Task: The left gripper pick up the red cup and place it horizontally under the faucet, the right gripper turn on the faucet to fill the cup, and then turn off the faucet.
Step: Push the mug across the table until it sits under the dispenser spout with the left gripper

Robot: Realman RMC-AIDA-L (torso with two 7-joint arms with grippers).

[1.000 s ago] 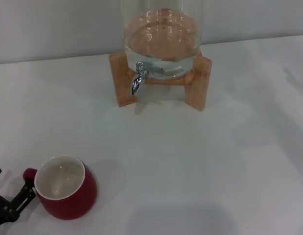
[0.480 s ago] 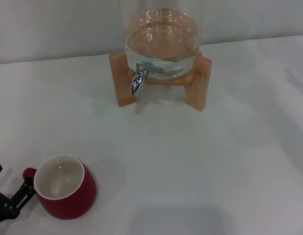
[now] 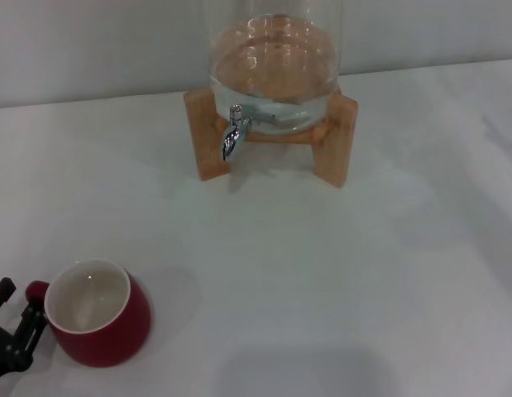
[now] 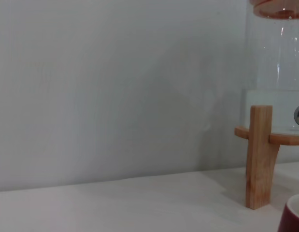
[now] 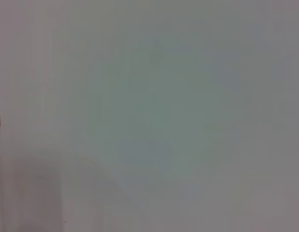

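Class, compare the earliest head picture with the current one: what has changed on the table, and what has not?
The red cup has slid toward the robot's left and slightly farther back, with the left gripper at its handle shifting the same way. The faucet, glass jar and wooden stand stayed put.

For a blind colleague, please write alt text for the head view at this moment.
A red cup with a white inside stands near the front left of a white table, and the black left gripper is at its handle. Farther back, a glass jar on a wooden stand has a chrome faucet that points down.
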